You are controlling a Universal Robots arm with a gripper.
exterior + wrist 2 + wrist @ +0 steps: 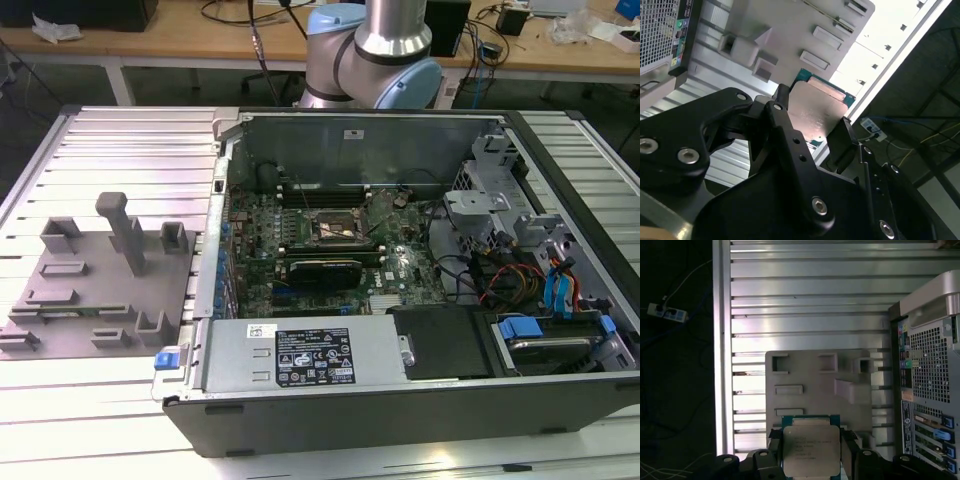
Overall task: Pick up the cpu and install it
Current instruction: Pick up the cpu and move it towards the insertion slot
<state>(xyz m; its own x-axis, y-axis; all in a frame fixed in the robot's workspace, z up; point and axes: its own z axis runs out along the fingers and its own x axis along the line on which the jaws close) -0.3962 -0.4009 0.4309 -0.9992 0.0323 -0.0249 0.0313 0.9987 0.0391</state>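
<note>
Ribbed aluminium desk (120,130) carries an open computer case (400,420), lying on its side with the board facing up. Behind the case, the arm (372,45) shows its grey and pale blue joints. On the exterior view's left, just beside the case, a grey moulded tray (100,290) lies flat on the desk, with raised blocks and one upright post. Inside the case a long black card (322,270) sits just beside the dark square socket (335,228), whose metal frame rings a bare middle.

In both wrist views the black jaws are narrowed onto the cpu (811,450) (815,112), one finger (774,437) at each opposite edge. The chip's pale metal top faces the first wrist camera, a green rim showing around it, with the tray (810,375) behind it.
</note>
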